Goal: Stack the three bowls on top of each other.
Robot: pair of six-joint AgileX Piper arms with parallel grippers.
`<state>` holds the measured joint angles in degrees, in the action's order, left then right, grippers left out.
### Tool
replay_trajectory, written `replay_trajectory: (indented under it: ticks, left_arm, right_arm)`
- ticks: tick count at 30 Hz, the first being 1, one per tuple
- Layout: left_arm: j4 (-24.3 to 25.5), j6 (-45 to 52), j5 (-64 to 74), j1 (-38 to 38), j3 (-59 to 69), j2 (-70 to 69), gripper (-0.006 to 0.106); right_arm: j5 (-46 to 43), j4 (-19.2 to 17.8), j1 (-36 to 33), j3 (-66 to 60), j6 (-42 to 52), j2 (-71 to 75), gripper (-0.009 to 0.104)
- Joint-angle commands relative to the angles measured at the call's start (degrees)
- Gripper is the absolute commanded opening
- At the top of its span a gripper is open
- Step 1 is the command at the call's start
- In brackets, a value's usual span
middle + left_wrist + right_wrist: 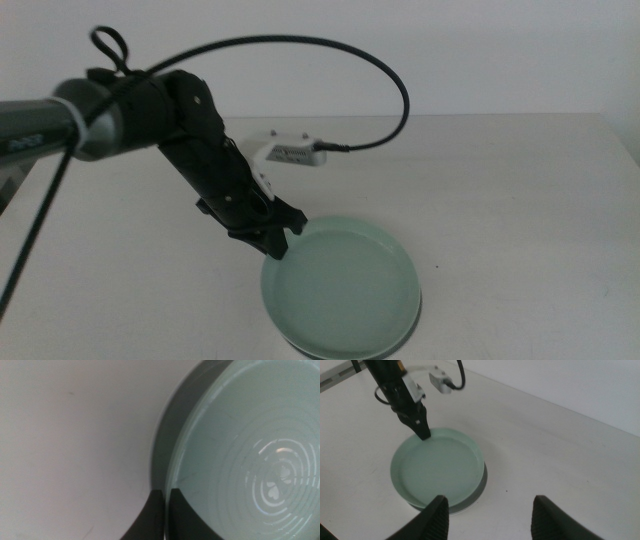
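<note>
A pale table fills all three views. In the middle view the left arm reaches in from the left side and slopes down to a mint green bowl near the front centre of the table, whose lower rim is cut off by the picture's edge. The left gripper sits at the bowl's rim on the side nearest that arm. A black cable loops up and over to a small white camera unit on the wrist. The left wrist view shows what the middle view cannot: the two dark jaws stand pressed almost together, one inside and one outside the mint rim, pinching it, and the bowl's floor carries faint raised rings and small heart shapes. It also shows a darker grey band beneath the mint rim, which may be a second bowl or only shadow. The right wrist view looks from the opposite side; the right gripper hovers above the table near the bowl with its jaws spread wide and nothing between them. All three views show a dark edge peeking from under the mint bowl, hinting at a bowl below, though its colour is hard to judge. No separate cream or grey-blue bowl can be told apart.
</note>
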<state>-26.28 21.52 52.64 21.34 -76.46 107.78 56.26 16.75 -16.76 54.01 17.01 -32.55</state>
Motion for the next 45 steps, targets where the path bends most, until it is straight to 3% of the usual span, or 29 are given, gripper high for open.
replay_trajectory:
  ticks: [1, 5, 8, 10, 16, 19, 30, 35, 45]
  left_arm:
    - [-2.8, -0.6, -1.3, 1.0, -1.3, -1.8, 0.0]
    - [-3.6, -0.6, -1.0, 1.1, -1.3, -0.7, 0.001]
    - [-3.6, -0.6, -1.1, 1.1, -1.3, -0.6, 0.011]
    - [-3.7, -0.6, -1.0, 1.0, -1.3, -0.8, 0.025]
    - [-3.2, -0.6, -1.2, -0.5, -1.3, -3.6, 0.089]
    - [-3.2, -0.6, -0.9, -2.4, -1.3, -7.7, 0.104]
    - [3.5, -3.6, 0.6, -16.2, -1.3, -26.4, 0.105]
    - [4.2, -3.6, -1.8, -21.7, -1.3, -32.3, 0.105]
    - [6.5, -5.1, -4.6, -23.0, -1.3, -38.4, 0.105]
  right_arm:
    - [-3.3, 0.4, 0.4, 1.3, 0.7, -0.1, 0.043]
    - [-3.3, 0.4, 0.4, 1.3, 0.7, -0.1, 0.043]
    - [-3.3, 0.4, 0.4, 1.3, 0.7, -0.1, 0.043]
    - [-3.3, 0.4, 0.4, 1.3, 0.7, -0.1, 0.043]
    - [-3.3, 0.4, 0.4, 1.3, 0.7, -0.1, 0.043]
    - [-3.3, 0.4, 0.4, 1.3, 0.7, -0.1, 0.043]
    - [-3.3, 0.4, 0.4, 1.3, 0.7, -0.1, 0.043]
    - [-3.3, 0.4, 0.4, 1.3, 0.7, -0.1, 0.043]
    - [-3.3, 0.4, 0.4, 1.3, 0.7, -0.1, 0.043]
